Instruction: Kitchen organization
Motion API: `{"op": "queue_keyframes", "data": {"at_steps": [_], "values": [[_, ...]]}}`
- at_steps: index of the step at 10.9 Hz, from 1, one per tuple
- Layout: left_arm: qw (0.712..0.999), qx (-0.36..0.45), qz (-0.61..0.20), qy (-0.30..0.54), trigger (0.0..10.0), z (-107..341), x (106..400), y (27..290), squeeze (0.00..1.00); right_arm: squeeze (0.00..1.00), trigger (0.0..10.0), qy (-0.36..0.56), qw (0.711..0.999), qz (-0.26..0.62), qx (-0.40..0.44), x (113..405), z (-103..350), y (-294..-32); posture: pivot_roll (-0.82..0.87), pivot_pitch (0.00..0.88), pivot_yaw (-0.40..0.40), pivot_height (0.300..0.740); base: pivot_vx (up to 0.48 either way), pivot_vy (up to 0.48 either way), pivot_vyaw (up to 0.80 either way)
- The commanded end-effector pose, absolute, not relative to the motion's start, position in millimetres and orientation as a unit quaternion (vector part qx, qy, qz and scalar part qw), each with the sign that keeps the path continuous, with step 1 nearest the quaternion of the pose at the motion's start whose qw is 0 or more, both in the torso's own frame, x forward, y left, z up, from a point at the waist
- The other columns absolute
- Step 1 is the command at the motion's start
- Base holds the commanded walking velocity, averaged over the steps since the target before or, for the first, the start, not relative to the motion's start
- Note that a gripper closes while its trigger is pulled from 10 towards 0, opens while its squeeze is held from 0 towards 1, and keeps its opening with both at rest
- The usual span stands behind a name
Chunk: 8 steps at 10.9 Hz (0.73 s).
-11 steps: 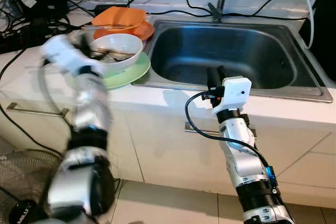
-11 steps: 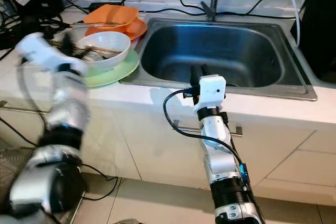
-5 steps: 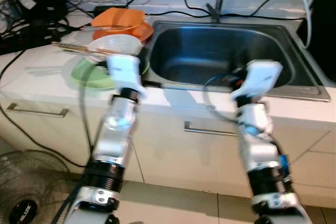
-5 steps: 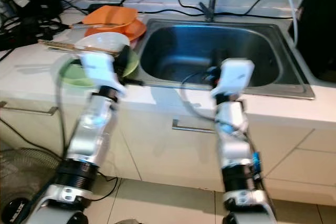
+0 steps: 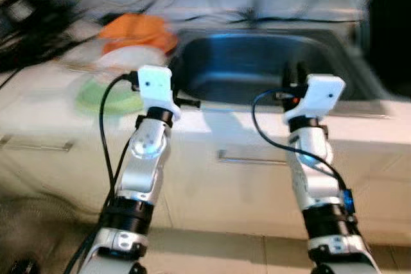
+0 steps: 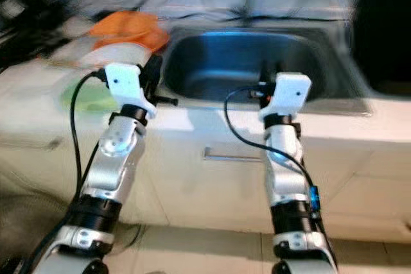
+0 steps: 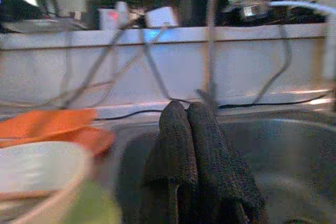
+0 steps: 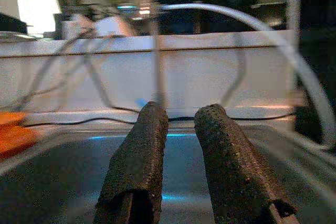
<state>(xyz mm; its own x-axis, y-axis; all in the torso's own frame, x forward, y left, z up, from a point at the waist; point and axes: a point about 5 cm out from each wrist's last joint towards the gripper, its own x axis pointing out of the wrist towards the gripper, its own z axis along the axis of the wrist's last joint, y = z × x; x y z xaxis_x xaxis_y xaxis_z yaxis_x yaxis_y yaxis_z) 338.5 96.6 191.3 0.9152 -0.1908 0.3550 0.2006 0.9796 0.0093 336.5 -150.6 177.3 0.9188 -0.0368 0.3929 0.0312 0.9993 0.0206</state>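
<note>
- Two tools are raised in front of the sink (image 5: pixel 257 62), and neither one holds anything, so I judge the step in hand is only the approach, before any dish is taken.
- The left tool (image 7: pixel 190 129) has its fingers pressed together; in the head view it is at the middle left of the frame, near the sink's left rim.
- The right tool (image 8: pixel 181 129) has its fingers a little apart; it points over the basin at the middle right.
- The dishes wait at the upper left: an orange bowl (image 5: pixel 138 29) behind a white bowl (image 5: pixel 128 59), which sits on a green plate (image 5: pixel 103 99).
- The next move, I think, calls for the left tool to part its fingers and reach to that stack.
- The table (image 5: pixel 38 94) is white, with cables along the wall behind it and cupboard fronts below; the picture is blurred.
</note>
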Motion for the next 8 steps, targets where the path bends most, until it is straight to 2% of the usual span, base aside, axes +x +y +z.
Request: {"op": "queue_keyframes", "data": {"at_steps": [1,8], "values": [[0.978,-0.007,-0.098,-0.183,10.0,194.1,338.6,96.9,0.00,0.00,10.0,-0.204,0.979,-0.018,0.007,336.8,178.0,-149.5,0.06,0.000,0.071,0.740,0.240,0.000,0.00],[0.977,-0.011,-0.103,-0.186,10.0,195.7,339.3,93.8,0.00,0.00,10.0,-0.201,0.980,-0.010,0.012,337.0,174.8,-144.4,0.05,0.000,0.073,0.740,0.245,0.000,0.00]]}}
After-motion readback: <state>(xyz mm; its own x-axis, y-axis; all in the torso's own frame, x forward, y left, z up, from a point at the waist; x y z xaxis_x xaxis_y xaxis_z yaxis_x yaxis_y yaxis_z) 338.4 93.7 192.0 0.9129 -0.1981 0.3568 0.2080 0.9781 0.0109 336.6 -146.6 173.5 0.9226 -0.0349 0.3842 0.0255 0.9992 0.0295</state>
